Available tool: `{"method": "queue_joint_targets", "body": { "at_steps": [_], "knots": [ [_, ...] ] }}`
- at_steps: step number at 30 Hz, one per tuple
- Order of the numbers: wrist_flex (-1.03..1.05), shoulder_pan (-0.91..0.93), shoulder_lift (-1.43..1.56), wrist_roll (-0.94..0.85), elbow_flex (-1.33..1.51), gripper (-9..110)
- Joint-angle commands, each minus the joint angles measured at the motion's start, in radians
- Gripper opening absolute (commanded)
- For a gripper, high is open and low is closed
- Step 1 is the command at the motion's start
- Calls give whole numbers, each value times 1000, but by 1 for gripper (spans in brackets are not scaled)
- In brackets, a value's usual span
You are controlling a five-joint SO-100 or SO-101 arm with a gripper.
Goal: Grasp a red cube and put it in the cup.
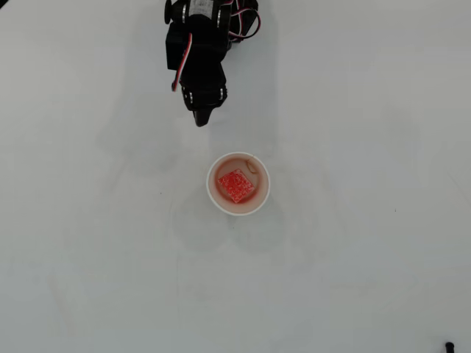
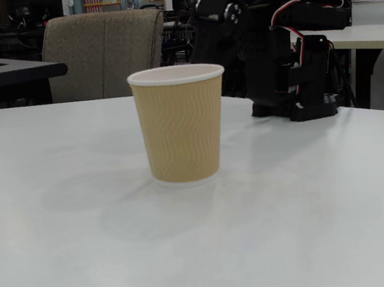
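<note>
A: The red cube (image 1: 235, 186) lies inside the cup (image 1: 213, 193), centre of the overhead view, on the white worktop (image 1: 368, 257).

B: And the hand (image 1: 200, 121) hangs at upper centre, well apart from the cup, fingers pressed together, holding nothing.

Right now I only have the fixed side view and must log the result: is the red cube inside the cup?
Observer: Yes. The overhead view shows the red cube lying on the floor of the cup.
Operator: Is it flat on the bottom?
Observer: It looks flat, with its squarish face up.
Operator: Is the gripper over the cup?
Observer: No. The gripper is off the rim, toward the arm's base, with nothing in it.
</note>
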Motion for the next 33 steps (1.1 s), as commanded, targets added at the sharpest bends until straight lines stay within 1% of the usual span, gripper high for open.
{"method": "queue_joint_targets", "body": {
  "at_steps": [1, 9, 14, 20, 33],
  "knots": [
    [-6, -12, 2, 17, 20, 0],
    [-186, -9, 2, 104, 153, 0],
    [-249, -8, 2, 173, 196, 0],
    [-270, -72, 3, 229, 232, 0],
    [-262, -92, 3, 229, 290, 0]
  ]
}}
